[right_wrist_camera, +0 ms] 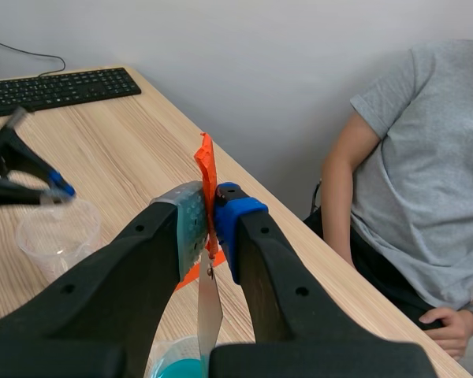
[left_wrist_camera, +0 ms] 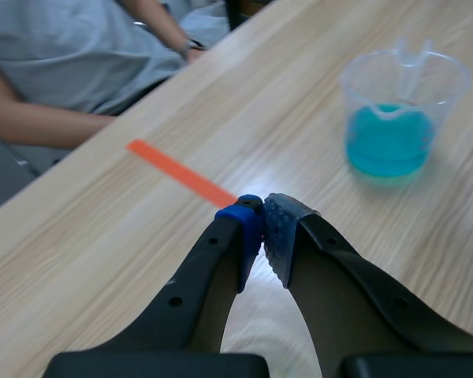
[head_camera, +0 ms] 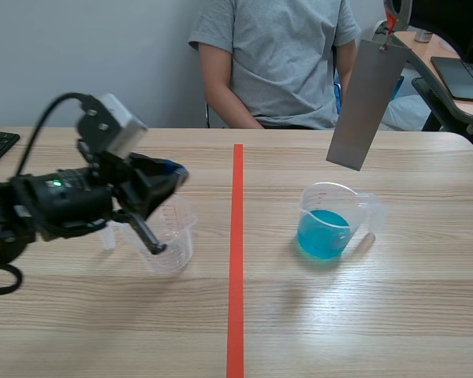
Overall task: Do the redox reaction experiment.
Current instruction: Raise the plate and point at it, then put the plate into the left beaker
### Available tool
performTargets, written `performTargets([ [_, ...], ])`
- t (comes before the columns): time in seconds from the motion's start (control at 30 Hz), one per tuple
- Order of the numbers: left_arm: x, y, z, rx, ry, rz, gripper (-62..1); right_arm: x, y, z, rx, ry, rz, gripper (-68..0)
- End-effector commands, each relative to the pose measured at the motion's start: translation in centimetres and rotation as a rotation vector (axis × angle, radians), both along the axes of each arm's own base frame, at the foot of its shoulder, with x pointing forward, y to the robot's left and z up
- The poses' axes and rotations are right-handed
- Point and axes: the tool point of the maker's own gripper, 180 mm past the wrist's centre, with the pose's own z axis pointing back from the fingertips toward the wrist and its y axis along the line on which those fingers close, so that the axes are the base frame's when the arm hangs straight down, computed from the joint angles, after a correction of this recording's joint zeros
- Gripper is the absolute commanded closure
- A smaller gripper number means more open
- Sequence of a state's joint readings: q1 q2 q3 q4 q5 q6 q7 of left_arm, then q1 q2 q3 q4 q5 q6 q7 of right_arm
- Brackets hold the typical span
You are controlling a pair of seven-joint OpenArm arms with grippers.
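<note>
Right arm is up high here, and the right gripper (right_wrist_camera: 209,213) is clamped tight on the orange-red tab (right_wrist_camera: 207,169) at the top of a grey metal strip (head_camera: 363,102), which dangles free and at a slant. Its lower end is up in the air, clear of the beaker of blue liquid (head_camera: 329,224) that stands on the table (head_camera: 378,315) on the right side of the tape line. By the look of it this is the dipping step: strip lifted and brought near the beaker, not yet in the solution. From the right wrist view the strip's tip hangs just about over the blue liquid, so the next move calls for a straight, slow descent. The tip has to pass inside the rim without knocking the wall or the spout, and the slant means the bottom corner goes in first, so that corner is the one to watch. The light plastic beaker could tip if caught. Over on the other side, the left arm is low and level, with the left gripper (left_wrist_camera: 264,213) closed pad to pad and nothing visible between the pads. It is moving fast over the empty clear beaker (head_camera: 172,236), though whether it touches the rim I cannot tell. A person in a grey T-shirt (head_camera: 276,55) sits across the table, hands out of the way.
</note>
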State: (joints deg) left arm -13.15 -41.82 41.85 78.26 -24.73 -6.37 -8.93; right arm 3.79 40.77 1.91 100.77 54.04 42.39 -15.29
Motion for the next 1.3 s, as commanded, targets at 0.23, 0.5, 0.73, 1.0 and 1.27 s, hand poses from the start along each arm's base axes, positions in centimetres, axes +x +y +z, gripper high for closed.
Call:
performTargets([
  [0.23,-5.0,9.8,-2.3,0.098,0.093,0.224,-4.7,-0.1,-0.2,1.4,0.011,-0.04,0.008,-1.3],
  [0.5,-13.6,16.9,-7.2,0.185,0.317,0.436,-4.7,0.0,-0.2,1.0,-0.004,-0.027,0.004,-1.3],
  [0.73,-21.7,18.8,-10.1,0.197,0.512,0.566,-4.7,0.0,-0.2,1.0,-0.007,-0.026,0.003,-1.3],
  [1.0,-27.0,18.7,-12.0,0.184,0.65,0.643,-4.7,0.0,-0.2,1.1,-0.004,-0.031,0.005,-1.3],
  [1.27,-28.8,18.3,-12.9,0.14,0.691,0.727,-4.7,0.2,0.2,1.8,-0.006,-0.052,0.017,-1.3],
])
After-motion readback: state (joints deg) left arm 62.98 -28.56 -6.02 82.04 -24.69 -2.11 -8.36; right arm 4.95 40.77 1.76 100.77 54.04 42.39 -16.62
